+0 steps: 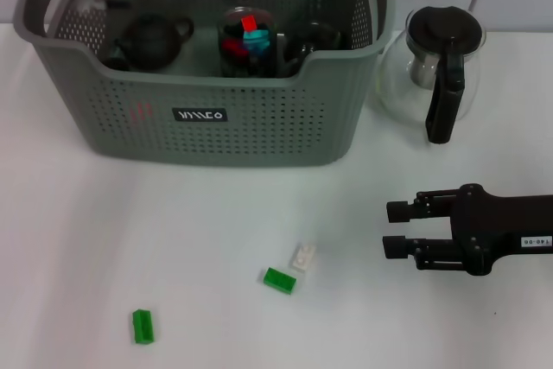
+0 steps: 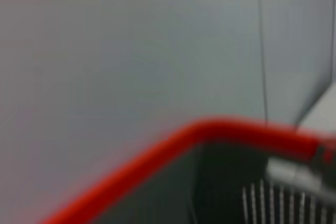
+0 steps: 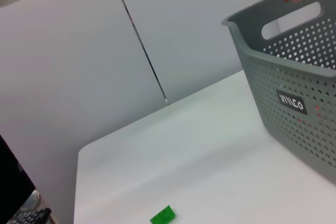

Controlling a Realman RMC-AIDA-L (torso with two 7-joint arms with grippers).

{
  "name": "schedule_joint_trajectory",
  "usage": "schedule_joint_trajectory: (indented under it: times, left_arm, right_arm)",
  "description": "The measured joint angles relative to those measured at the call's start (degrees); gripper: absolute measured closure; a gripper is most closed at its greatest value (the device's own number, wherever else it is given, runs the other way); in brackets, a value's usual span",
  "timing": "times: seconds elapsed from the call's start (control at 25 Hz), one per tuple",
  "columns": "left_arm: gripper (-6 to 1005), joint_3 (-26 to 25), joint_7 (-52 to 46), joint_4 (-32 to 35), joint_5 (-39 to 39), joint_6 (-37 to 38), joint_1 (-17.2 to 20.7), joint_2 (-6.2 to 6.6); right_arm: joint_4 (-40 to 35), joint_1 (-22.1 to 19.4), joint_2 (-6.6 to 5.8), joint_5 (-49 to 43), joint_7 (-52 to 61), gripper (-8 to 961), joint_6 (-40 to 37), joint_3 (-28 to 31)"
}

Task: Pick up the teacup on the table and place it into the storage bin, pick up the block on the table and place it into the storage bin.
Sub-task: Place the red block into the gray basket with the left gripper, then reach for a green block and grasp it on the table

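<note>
Storage bin (image 1: 216, 118) at table's far side, dark teacups inside; green block (image 1: 279, 280) on table in front. Right gripper (image 1: 397, 229) low, fingers apart, empty. Left wrist view shows only bin's red rim (image 2: 210, 129); left gripper's state unclear.

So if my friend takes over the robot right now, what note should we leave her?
Right pincer: open, holding nothing, low over the table on the right, fingers pointing toward the blocks.
Left arm: up over the back left corner of the storage bin; its pincer is only partly seen.
Bin: holds a dark teapot, a jar of coloured pieces and another dark item. No teacup is on the table, so that step looks done.
Left to do: blocks remain on the table: a green block touching a white block, and another green block further left. The near pair seems the likely next pick.
</note>
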Motion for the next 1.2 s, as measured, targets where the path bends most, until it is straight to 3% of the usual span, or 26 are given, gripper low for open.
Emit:
schedule_joint_trajectory:
  times: [0.2, 0.36, 0.76, 0.8, 1.0, 1.2]
  left_arm:
    - [819, 0.26, -1.64, 9.56, 9.38, -4.42, -6.00, -0.19]
    - [819, 0.23, -4.94, 13.78, 13.99, -5.61, -9.07, 0.61]
    - [818, -0.38, -10.19, 13.67, 14.52, -5.50, -9.62, 1.64]
    - [781, -0.38, -10.19, 13.67, 14.52, -5.50, -9.62, 1.64]
    - [590, -0.62, -11.69, 6.55, 13.67, -1.62, -6.43, 0.50]
    - [386, -3.46, -12.78, -9.63, 3.17, 5.20, 1.04, -1.92]
  right_arm:
    - [0.00, 0.06, -0.11, 0.06, 0.06, 349, 0.00, 0.03]
    - [0.00, 0.05, -0.19, 0.12, -0.01, 349, 0.00, 0.20]
    - [0.00, -0.06, -0.17, 0.16, -0.20, 347, 0.00, 0.21]
    - [0.00, -0.11, -0.18, 0.18, -0.21, 347, 0.00, 0.21]
    - [0.00, -0.43, -0.17, 0.25, -0.24, 346, 0.00, 0.30]
    - [-0.01, -0.53, -0.17, 0.33, -0.24, 345, 0.00, 0.47]
